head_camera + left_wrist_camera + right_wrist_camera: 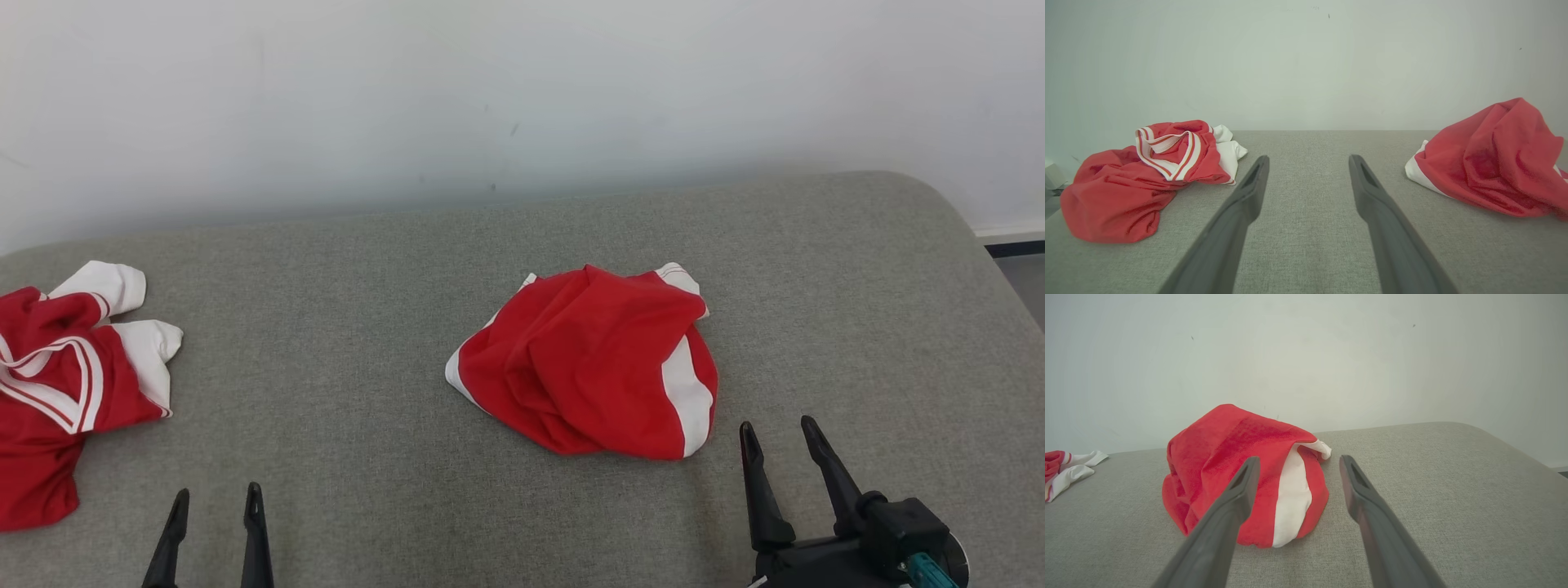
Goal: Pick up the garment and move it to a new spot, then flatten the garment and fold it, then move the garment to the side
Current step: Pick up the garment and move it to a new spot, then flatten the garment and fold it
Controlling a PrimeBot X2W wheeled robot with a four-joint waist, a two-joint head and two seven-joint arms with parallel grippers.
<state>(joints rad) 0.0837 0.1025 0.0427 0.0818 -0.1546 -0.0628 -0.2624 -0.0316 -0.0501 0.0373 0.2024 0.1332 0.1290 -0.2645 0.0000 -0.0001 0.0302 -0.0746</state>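
Note:
A crumpled red garment (592, 359) with white side stripes lies bunched in the middle of the grey padded surface (343, 343). It also fills the right edge of the left wrist view (1490, 159) and sits just ahead of my right fingers (1241, 473). My right gripper (780, 433) hovers open a short way to the near right of it, touching nothing (1296, 463). My left gripper (216, 500) stands open at the near left, over bare fabric between the two heaps (1308, 163).
A second red and white garment (61, 384) with a striped V-neck lies crumpled at the left edge (1147, 175). A pale wall (522, 98) rises right behind the surface. The surface rounds off at the far right, with floor (1024, 282) beyond.

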